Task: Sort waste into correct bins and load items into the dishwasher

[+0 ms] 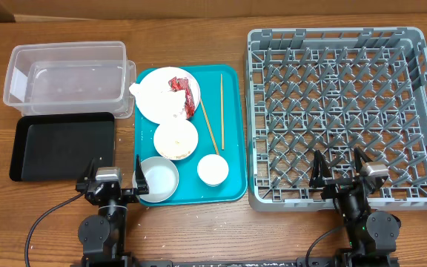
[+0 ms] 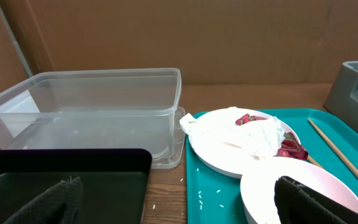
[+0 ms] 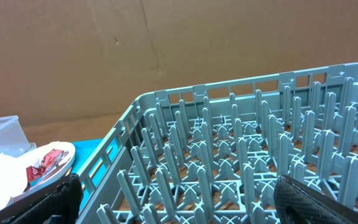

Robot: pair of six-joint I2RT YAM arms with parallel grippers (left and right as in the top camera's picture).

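Spread wide and empty, the left fingers [image 2: 58, 202] and the right fingers [image 3: 319, 202] touch nothing.

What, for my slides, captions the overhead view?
Left gripper and right gripper open; soiled dishes on teal tray between clear tub, black tray and dish rack.

A crumpled napkin [image 2: 244, 137] and red scrap [image 2: 289, 148] lie on the white plate [image 2: 215, 157] beside the clear tub [image 2: 86, 112].

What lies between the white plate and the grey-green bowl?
The pale pink bowl lies between the plate and the grey-green bowl, on the teal tray. The overhead view shows it.
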